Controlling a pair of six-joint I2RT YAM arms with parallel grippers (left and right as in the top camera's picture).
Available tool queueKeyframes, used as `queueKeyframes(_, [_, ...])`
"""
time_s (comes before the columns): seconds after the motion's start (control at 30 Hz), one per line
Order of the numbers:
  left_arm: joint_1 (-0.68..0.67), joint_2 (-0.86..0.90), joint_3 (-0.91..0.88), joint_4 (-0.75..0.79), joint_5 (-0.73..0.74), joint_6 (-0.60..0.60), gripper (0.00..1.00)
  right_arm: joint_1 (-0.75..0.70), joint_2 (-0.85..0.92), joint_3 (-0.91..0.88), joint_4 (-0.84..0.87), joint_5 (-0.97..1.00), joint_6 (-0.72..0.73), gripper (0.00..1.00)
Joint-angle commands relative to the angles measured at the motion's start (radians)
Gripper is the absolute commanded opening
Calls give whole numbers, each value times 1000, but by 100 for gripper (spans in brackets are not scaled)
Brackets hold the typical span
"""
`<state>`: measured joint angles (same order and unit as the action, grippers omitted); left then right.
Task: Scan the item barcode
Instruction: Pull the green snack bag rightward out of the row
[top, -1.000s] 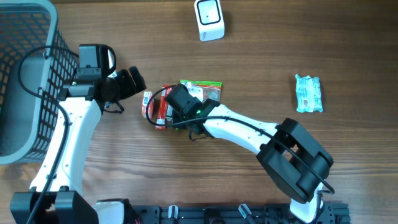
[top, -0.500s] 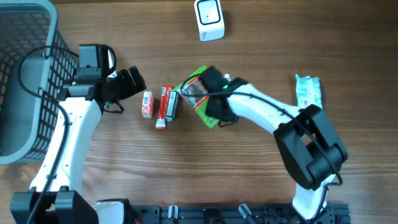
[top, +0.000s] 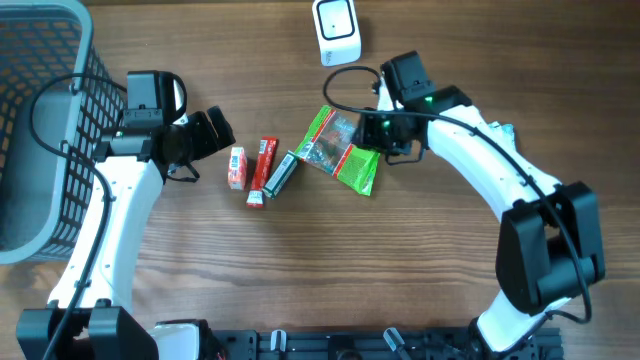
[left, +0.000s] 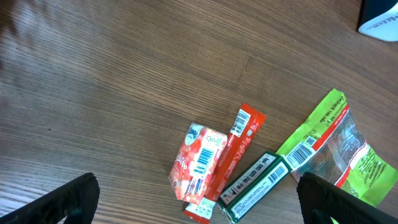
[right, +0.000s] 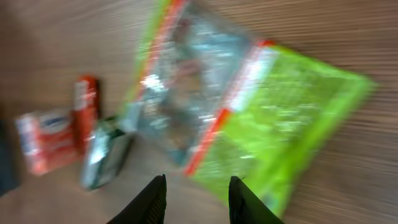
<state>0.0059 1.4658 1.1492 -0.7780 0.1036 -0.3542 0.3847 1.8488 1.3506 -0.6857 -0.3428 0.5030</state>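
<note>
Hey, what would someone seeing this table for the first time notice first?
The bright green snack bag mid-table, lying just beneath the right gripper, whose jaws stand apart. Next, the gray mesh basket at the far left edge and the white scanner at the top.

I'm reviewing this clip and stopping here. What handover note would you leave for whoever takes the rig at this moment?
Left gripper: open, empty, above the table just left of the small packs.
Right gripper: fingers apart, nothing between them, over the green snack bag.
Items: the green snack bag lies flat on the table below the white scanner. To its left lie a dark green stick pack, a red stick pack and a red-and-white pack.
Done: nothing is at the scanner, and no scan is evident.
Left: grasp an item and present its barcode to the scanner.
</note>
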Motion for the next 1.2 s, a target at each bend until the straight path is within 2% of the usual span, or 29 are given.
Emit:
queueKeyframes(0.0, [3,-13,-6,3,8,-2,100,79,-7,-2,31,-35,-12,34])
queueKeyframes(0.1, [3,-13,-6,3,8,-2,100,156,2,-38,82,84,85,33])
queueKeyframes(0.13, [3,-13,-6,2,8,-2,100,191,11,-47,106,132,111,28])
queueKeyframes(0.17, [3,-13,-6,2,8,-2,100,225,19,-56,135,159,111,16])
queueKeyframes(0.23, [3,-13,-6,3,8,-2,100,275,34,-71,179,187,130,4])
queueKeyframes(0.4, [3,-13,-6,3,8,-2,100,349,91,-98,221,274,341,4])
queueKeyframes(0.53, [3,-13,-6,3,8,-2,100,365,152,-98,308,181,357,4])
queueKeyframes(0.67, [3,-13,-6,2,8,-2,100,365,206,-98,355,175,372,4])
queueKeyframes(0.77, [3,-13,-6,2,8,-2,100,365,224,-98,420,129,314,4])
queueKeyframes(0.87, [3,-13,-6,3,8,-2,100,364,223,-98,494,51,154,5])
queueKeyframes(0.97, [3,-13,-6,3,8,-2,100,344,212,-98,491,37,97,5])
queueKeyframes(1.07, [3,-13,-6,3,8,-2,100,301,160,-98,476,-11,63,20])
queueKeyframes(1.17, [3,-13,-6,3,8,-2,100,262,113,-98,487,-10,59,26])
